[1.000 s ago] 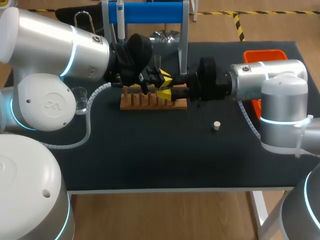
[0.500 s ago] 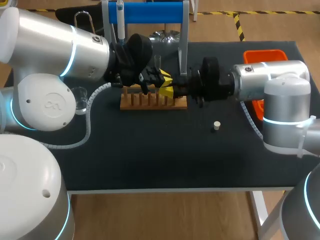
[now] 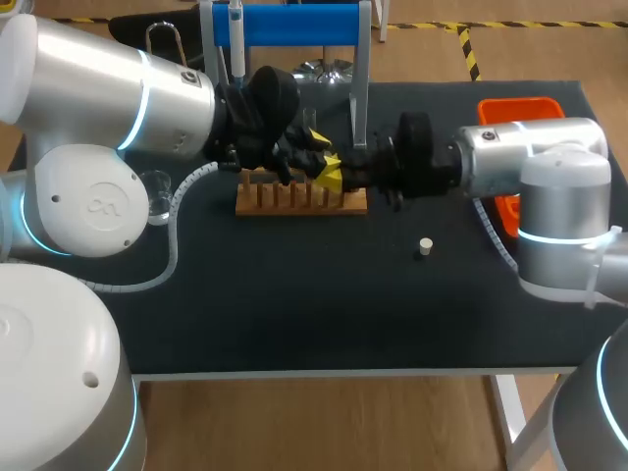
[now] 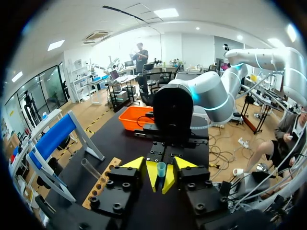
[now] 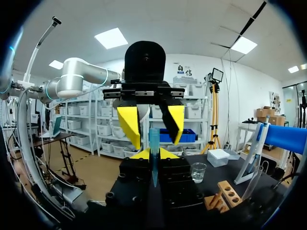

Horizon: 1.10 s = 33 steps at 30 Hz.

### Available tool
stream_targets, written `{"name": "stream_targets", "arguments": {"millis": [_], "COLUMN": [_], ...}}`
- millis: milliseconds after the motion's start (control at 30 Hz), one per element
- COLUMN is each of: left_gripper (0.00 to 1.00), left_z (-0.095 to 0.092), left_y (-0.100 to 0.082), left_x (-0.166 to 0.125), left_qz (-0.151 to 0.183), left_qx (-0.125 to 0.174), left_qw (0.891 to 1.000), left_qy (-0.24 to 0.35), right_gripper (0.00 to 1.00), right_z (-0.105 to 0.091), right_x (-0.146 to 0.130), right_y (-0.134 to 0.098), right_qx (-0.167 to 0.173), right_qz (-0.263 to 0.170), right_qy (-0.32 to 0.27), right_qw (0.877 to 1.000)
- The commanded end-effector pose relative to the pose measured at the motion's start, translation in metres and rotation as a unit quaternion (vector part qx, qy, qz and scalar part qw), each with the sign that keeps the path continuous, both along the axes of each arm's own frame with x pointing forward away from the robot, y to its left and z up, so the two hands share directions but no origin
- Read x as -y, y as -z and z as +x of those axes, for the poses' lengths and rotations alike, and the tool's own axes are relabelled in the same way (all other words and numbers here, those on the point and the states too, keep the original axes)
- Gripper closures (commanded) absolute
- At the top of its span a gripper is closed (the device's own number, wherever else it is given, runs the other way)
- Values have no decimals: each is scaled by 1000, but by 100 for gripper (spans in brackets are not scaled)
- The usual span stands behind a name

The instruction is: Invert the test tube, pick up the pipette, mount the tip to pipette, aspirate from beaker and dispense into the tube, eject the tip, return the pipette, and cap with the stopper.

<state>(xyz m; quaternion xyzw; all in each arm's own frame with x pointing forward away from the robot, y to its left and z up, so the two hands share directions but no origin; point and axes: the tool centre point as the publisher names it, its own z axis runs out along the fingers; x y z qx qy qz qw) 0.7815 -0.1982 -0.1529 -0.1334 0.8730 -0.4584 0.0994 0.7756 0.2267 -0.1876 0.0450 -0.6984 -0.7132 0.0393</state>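
Observation:
Over the wooden rack (image 3: 300, 199) my two grippers meet tip to tip. The right gripper (image 3: 329, 177) (image 5: 154, 154) is shut on a clear bluish pipette tip (image 5: 154, 143) (image 4: 161, 168), which stands upright between its yellow tips. My left gripper (image 3: 306, 152) (image 4: 159, 163) is open, its yellow fingers (image 5: 129, 125) spread to either side of the pipette tip and clear of it. The pipette (image 3: 235, 39) hangs on the blue stand (image 3: 294, 24) at the back. A glass beaker (image 3: 157, 196) (image 5: 198, 172) stands by my left arm. The small white stopper (image 3: 425, 246) lies on the mat.
A clear tube (image 4: 90, 168) (image 5: 249, 184) leans in the rack. An orange bin (image 3: 520, 106) sits at the table's right edge behind my right arm. The dark mat (image 3: 294, 294) runs from the rack to the front edge.
The right gripper shut on the pipette tip that my left gripper held. Then the left fingers spread apart and let it go.

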Motion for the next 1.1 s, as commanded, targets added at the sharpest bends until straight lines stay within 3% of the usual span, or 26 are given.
{"name": "stream_targets", "arguments": {"millis": [33,500,767,1100], "left_gripper": [0,0,0,0], "left_z": [0,0,0,0], "left_y": [0,0,0,0], "left_x": [-2,-2,-2,-2], "left_qz": [-1,-1,-1,-1], "left_qx": [-1,-1,-1,-1], "left_qw": [1000,1000,1000,1000], "left_qy": [3,3,3,3], "right_gripper": [100,100,100,100], "right_z": [-3,-10,-20,-32], "right_x": [20,119,172,207], "right_y": [0,10,18,33], "right_qx": [4,24,19,7], "right_qz": [-4,-15,-15,-30], "right_qy": [-1,18,23,9], "right_qw": [1000,999,999,999]}}
